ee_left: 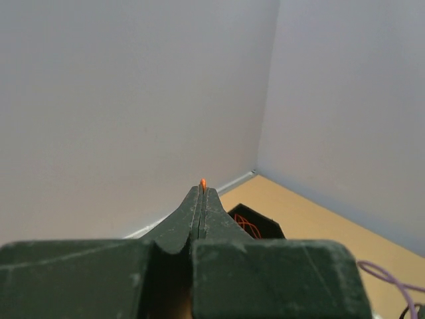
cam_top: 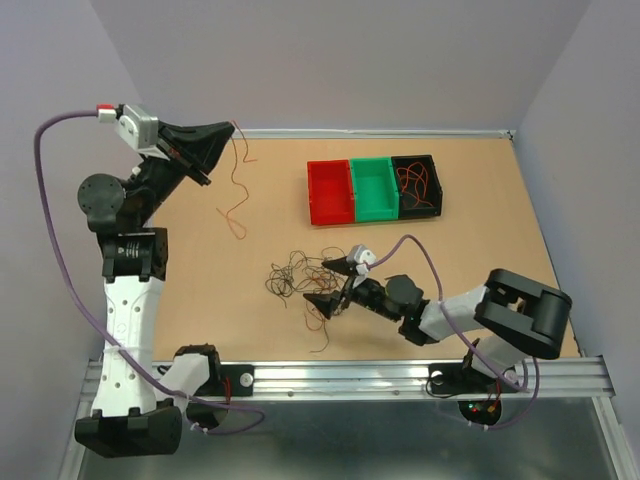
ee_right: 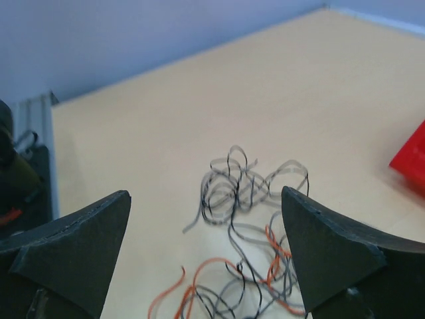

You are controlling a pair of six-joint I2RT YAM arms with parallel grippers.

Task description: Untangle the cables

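Jaws on my left gripper (cam_top: 228, 128) are pressing fully together, pinching the top end of one red-orange cable (cam_top: 237, 185); in my left wrist view only its orange tip is poking out above the closed fingertips. I am holding that gripper raised toward 10 o'clock of the table (cam_top: 480, 250), and the cable is hanging from it in loose curls, its lower end showing over the tabletop at 6 o'clock from the tips; I cannot tell whether it is touching the surface. The other cables (cam_top: 295, 275) are lying in one loose tangle of black and red-orange strands near the table's middle. My right gripper (cam_top: 331, 284) is hovering low at the tangle's 3 o'clock edge, fingers spread wide and gripping nothing; in my right wrist view the strands are lying between and beyond the two tips. At 1 o'clock from the tangle, well apart, a red bin (cam_top: 330, 192), a green bin (cam_top: 374, 188) and a black bin (cam_top: 415, 160) are standing side by side, and red-orange strands are lying in the black one
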